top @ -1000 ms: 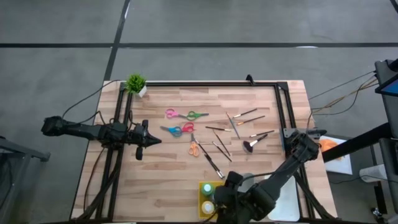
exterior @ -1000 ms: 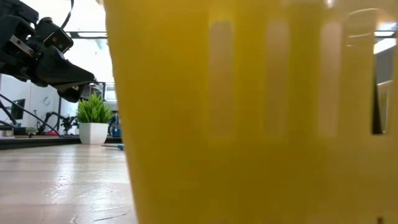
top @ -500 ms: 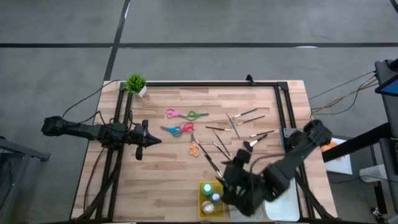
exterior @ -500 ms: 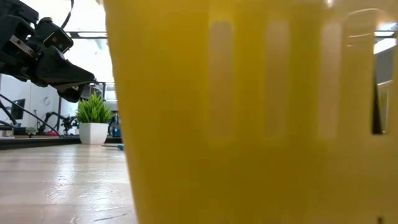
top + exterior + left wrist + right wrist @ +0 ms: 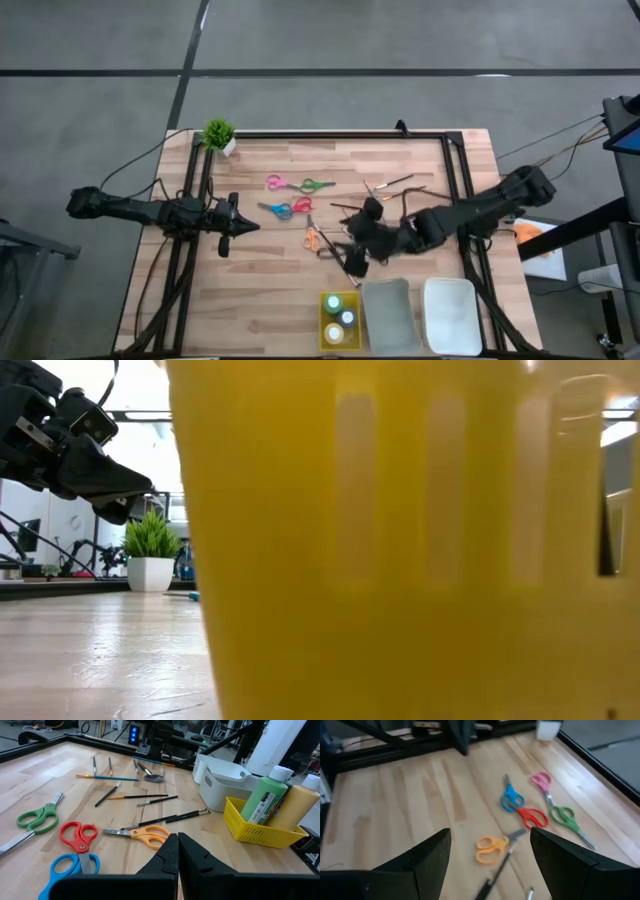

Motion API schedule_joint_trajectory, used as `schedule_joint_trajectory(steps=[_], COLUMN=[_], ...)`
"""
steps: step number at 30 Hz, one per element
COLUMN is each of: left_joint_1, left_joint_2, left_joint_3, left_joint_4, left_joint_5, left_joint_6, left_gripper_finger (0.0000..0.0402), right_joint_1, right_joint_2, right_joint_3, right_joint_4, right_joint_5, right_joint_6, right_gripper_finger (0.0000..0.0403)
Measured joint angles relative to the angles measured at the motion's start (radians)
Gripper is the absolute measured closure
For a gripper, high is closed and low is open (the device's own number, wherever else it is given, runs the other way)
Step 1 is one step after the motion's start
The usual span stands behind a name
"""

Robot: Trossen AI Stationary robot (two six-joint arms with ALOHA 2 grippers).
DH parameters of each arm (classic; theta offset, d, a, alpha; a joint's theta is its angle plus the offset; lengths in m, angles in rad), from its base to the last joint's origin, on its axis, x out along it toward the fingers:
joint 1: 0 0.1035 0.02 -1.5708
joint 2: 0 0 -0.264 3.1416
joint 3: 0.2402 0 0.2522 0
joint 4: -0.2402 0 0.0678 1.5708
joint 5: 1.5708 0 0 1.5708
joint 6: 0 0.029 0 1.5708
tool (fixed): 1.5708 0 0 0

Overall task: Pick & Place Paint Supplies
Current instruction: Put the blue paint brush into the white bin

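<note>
Pale wood planks, framed by black rails, form the table (image 5: 260,290). At its near edge a slotted yellow plastic tray (image 5: 325,335) is seen holding three round paint bottles (image 5: 340,318), with a grey tray (image 5: 388,315) and a white tray (image 5: 452,312) beside it. The right gripper (image 5: 352,250) is held above the thin brushes (image 5: 395,183) at mid-table, its dark fingers (image 5: 427,855) spread wide and empty. Orange-handled scissors (image 5: 313,238) lie just beside it; pink-and-green scissors (image 5: 300,184) and blue-and-red scissors (image 5: 285,208) lie farther back. The left gripper (image 5: 232,226) is held at the table's left side, its fingers (image 5: 167,857) pressed together on nothing.
</note>
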Motion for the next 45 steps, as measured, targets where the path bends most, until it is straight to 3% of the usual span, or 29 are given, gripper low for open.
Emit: schedule_joint_trajectory(steps=[10,16,22,29,45], left_joint_1=[0.0,0.0,0.0,0.0,0.0], left_joint_2=[0.0,0.0,0.0,0.0,0.0], left_joint_3=[0.0,0.0,0.0,0.0,0.0], left_joint_4=[0.0,0.0,0.0,0.0,0.0], left_joint_5=[0.0,0.0,0.0,0.0,0.0], left_joint_6=[0.0,0.0,0.0,0.0,0.0], left_gripper_finger=[0.0401,0.0401,0.0401,0.0401,0.0401], right_joint_1=[-0.217,-0.362,-0.445,-0.458,-0.502], right_joint_2=[-0.196,-0.311,-0.344,-0.273,0.012], right_joint_3=[-0.245,-0.343,-0.412,-0.449,-0.395], right_joint_4=[0.013,-0.066,-0.157,-0.157,-0.184], right_joint_5=[-0.134,-0.137,-0.135,-0.136,-0.289], right_joint_6=[-0.024,0.09,0.214,0.326,0.381], right_gripper_finger=[0.0131,0.0131,0.0131,0.0131,0.0131])
